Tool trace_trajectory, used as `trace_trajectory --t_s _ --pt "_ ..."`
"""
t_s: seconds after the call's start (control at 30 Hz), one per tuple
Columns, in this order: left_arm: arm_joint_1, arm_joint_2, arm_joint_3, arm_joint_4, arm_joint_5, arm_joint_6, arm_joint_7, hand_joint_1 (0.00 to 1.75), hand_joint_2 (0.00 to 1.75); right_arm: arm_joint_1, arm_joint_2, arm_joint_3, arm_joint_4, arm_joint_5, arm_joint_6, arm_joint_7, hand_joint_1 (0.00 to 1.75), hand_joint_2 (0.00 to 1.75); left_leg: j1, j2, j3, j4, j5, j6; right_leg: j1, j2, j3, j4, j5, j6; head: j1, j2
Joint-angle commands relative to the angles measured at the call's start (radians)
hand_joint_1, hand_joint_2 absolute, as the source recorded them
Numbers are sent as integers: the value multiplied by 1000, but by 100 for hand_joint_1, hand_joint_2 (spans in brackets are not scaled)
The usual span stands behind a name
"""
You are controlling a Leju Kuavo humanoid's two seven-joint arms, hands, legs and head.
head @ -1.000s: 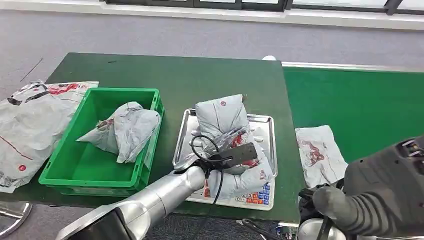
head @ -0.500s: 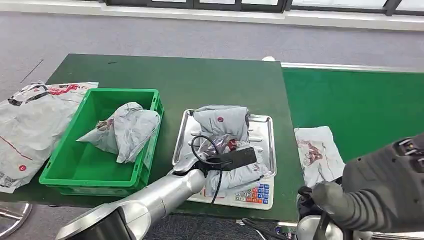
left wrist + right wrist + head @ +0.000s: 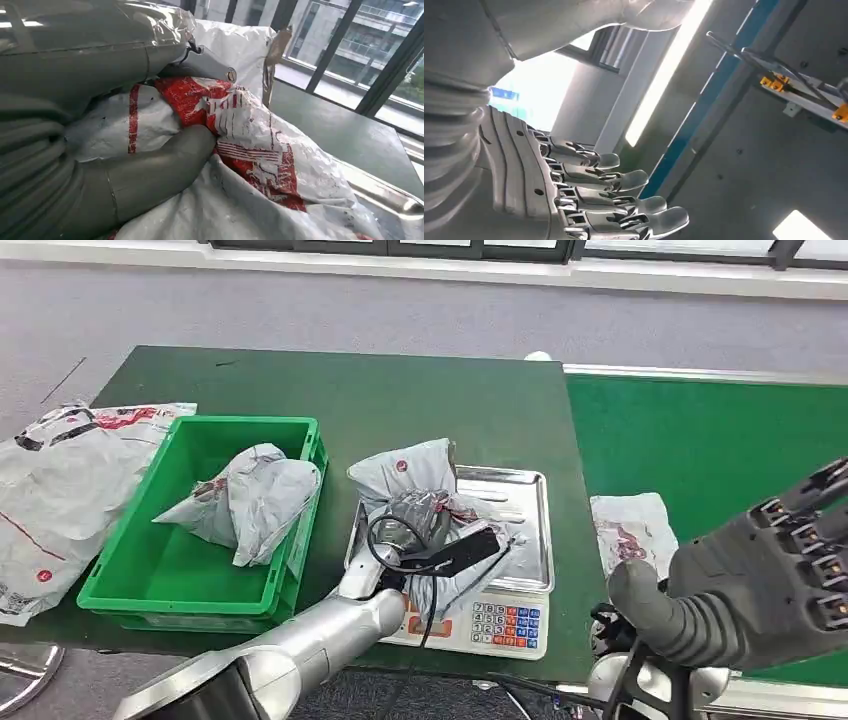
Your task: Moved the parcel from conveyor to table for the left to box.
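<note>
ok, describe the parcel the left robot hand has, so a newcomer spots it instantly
On the dark green table, right of the green crate, sits a steel scale tray. The crumpled grey parcel over it, red-printed, is the one the left robot hand grips.

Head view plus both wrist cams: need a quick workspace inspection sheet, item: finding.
Surface: dark green table; green conveyor to its right.
Job's things: parcel over scale tray, gripped by left hand; green box holds one grey bag.
Clutter: flat parcel on conveyor; bags left of box.
Hands: right hand holds nothing, fingers apart.
Cables: black cable loops at left wrist.
Surroundings: grey floor, windows.
</note>
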Motion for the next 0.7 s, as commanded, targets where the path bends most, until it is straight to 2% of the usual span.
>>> trace_trajectory --t_s 0.03,0.2,0.3,0.47,0.7 --pt "259 17 844 -455 -923 62 -95 175 175 56 35 -104 23 44 1 -2 0 175 -1 -1 2 -3 1 0 -1 -2 2 -2 0 -1 0 0" --pt "379 17 997 -820 -991 62 -200 175 175 44 35 -112 30 38 1 -2 0 175 0 4 -2 0 -1 0 0 4 -3 -1 0 -1 0 0" --pt "437 17 1025 -996 -985 62 -245 175 175 35 35 -106 37 32 1 -2 0 175 0 15 -1 -1 -3 -1 0 13 -6 0 1 -1 0 0" --pt "532 17 1045 -1298 -1020 62 -274 175 175 32 35 -73 54 24 1 -2 0 175 2 14 0 -2 -2 -2 2 11 -5 -1 1 -2 0 0" --pt "551 17 1058 -1355 -1039 62 -266 175 175 33 35 -52 51 37 1 -2 0 175 2 9 0 -3 0 -4 2 7 -3 -1 0 -2 0 0"
